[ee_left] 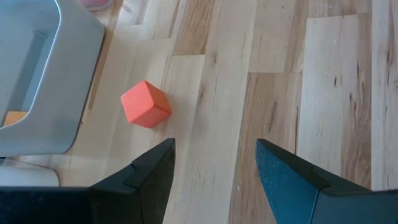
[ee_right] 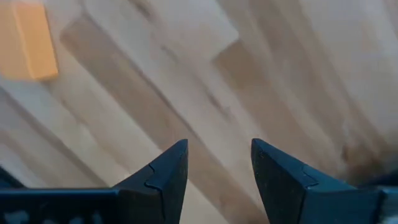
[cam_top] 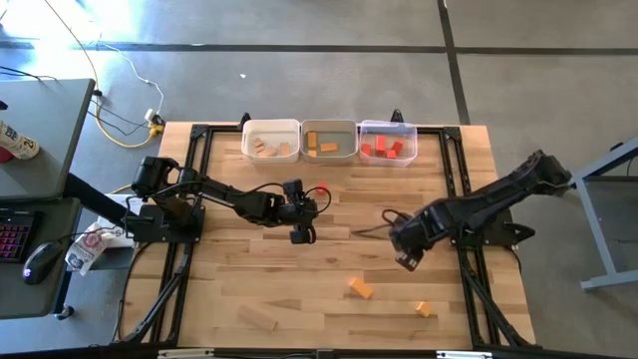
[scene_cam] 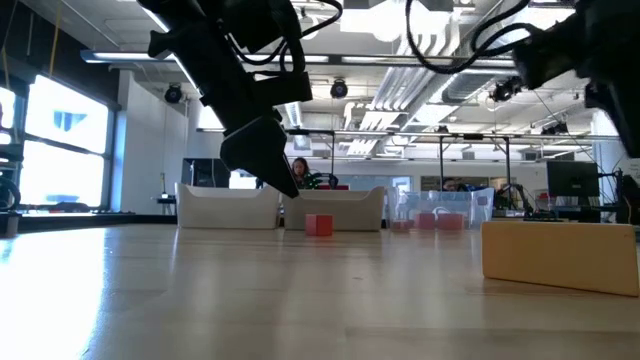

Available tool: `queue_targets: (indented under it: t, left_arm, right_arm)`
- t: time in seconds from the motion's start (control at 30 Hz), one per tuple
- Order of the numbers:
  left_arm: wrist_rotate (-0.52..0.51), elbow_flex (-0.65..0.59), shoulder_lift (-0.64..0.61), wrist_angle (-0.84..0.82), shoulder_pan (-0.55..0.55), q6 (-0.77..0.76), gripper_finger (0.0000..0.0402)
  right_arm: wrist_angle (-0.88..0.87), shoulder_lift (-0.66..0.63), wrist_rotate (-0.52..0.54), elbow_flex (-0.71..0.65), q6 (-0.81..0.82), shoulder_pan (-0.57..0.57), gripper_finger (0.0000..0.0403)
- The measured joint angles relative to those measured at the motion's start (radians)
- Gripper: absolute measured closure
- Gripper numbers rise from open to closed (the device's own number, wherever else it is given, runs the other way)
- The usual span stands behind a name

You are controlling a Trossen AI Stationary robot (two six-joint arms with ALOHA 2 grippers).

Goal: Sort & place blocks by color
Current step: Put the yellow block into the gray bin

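Observation:
A red cube (cam_top: 322,189) rests on the table in front of the bins; the left wrist view shows it (ee_left: 145,104) ahead of my left gripper (ee_left: 214,168) and off to one side. That gripper (cam_top: 311,205) is open and hovers just beside the cube, fingers slanting down (scene_cam: 283,180). My right gripper (cam_top: 407,259) is open above bare table right of centre (ee_right: 219,165). An orange block (cam_top: 361,289) lies near it (ee_right: 28,40). Another orange block (cam_top: 424,309) and a plain wood bar (cam_top: 261,319) lie by the near edge.
Three bins stand in a row at the far edge: a white one with wood blocks (cam_top: 271,141), a middle one with orange blocks (cam_top: 329,140), a clear one with red blocks (cam_top: 388,143). A tan block (scene_cam: 560,255) sits close to the low camera. A person shows far behind.

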Motion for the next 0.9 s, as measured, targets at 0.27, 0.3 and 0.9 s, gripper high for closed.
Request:
queue_targets:
  t: [0.27,0.3,0.9]
  left_arm:
    - [0.0,0.0,0.0,0.0,0.0,0.0,0.0194]
    - [0.0,0.0,0.0,0.0,0.0,0.0,0.0194]
    - [0.001,0.0,0.0,0.0,0.0,0.0,0.0193]
  right_arm:
    - [-0.002,0.0,-0.036,0.0,0.191,0.151,0.0194]
    - [-0.001,0.0,-0.04,0.0,0.221,0.169,0.0186]
    - [0.223,0.119,-0.036,0.001,0.538,0.428,0.0155]
